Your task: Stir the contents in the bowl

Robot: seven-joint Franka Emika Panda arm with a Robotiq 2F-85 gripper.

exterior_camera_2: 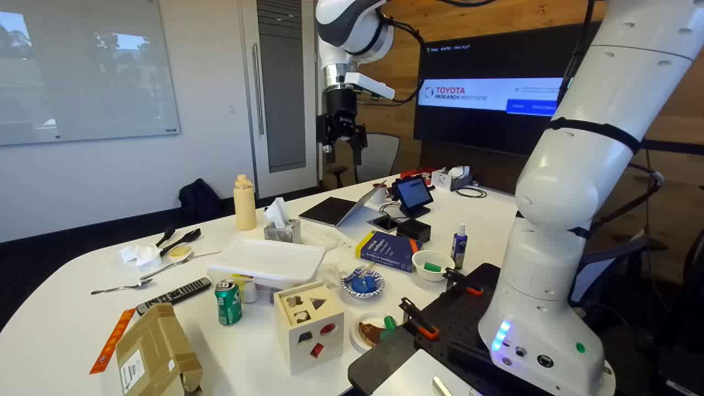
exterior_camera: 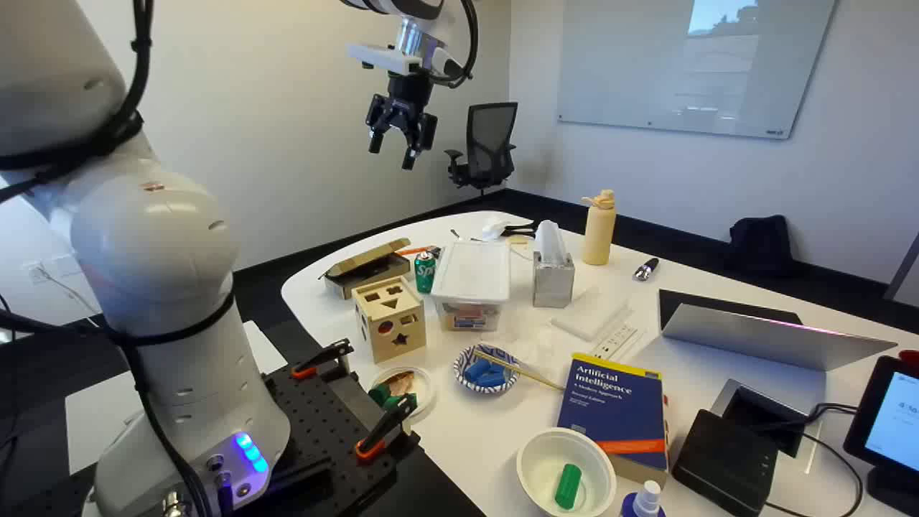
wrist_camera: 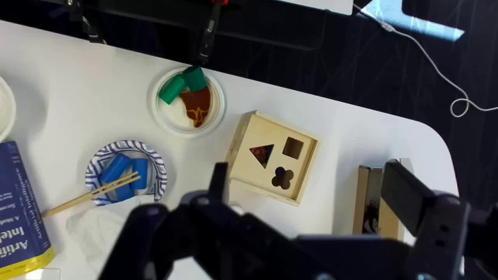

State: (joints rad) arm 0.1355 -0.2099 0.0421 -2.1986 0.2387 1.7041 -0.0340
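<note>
chopsticks (wrist_camera: 85, 197) partway over bowl (wrist_camera: 159, 167), free air above

"Artificial Intelligence" on book (exterior_camera: 612, 406), "Toyota" on screen (exterior_camera_2: 489, 99)

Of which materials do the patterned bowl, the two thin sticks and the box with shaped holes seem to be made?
Patterned bowl: probably paper, perhaps coated; its thin rim and printed-looking blue pattern resemble disposable tableware.
Two thin sticks: likely bamboo or wood, seemingly unvarnished, being pale tan without clear shine.
Box with shaped holes: apparently wood, matte, unpainted; its panels look pale tan.
</note>
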